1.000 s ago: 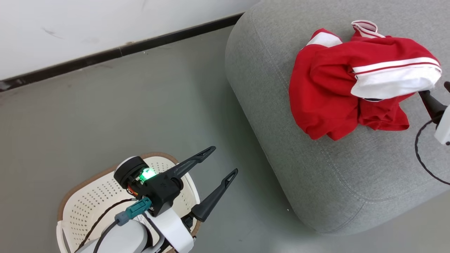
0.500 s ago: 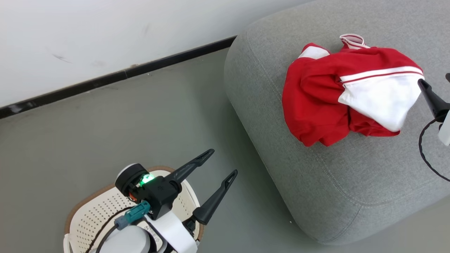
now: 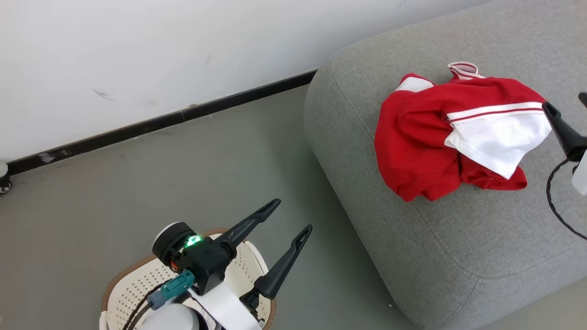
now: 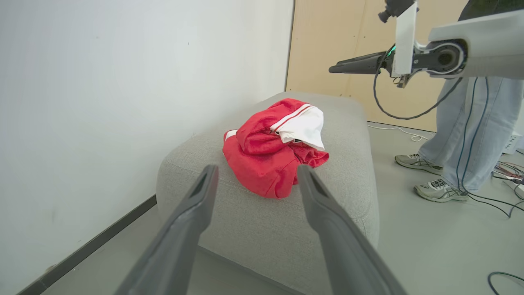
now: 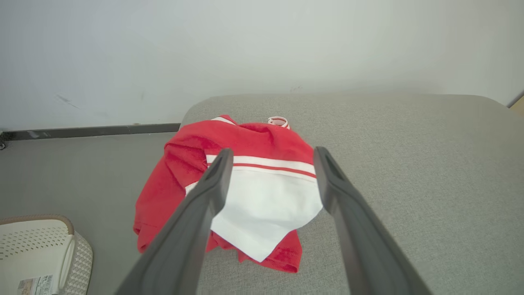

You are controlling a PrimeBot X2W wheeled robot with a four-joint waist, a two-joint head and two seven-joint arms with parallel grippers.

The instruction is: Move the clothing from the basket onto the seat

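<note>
Clothing (image 3: pixel 424 151) on seat (image 3: pixel 458 261); person's legs (image 4: pixel 470 135), probably jeans-clad, in left wrist view

The grey upholstered seat (image 3: pixel 458 238) stands on the smooth grey floor (image 3: pixel 137 183), close beside the white wall (image 3: pixel 137 55). A crumpled heap of red clothing (image 3: pixel 412 146) with white trim lies on the seat's top. The cream perforated basket (image 3: pixel 133 286) sits on the floor, apart from the seat.
</note>
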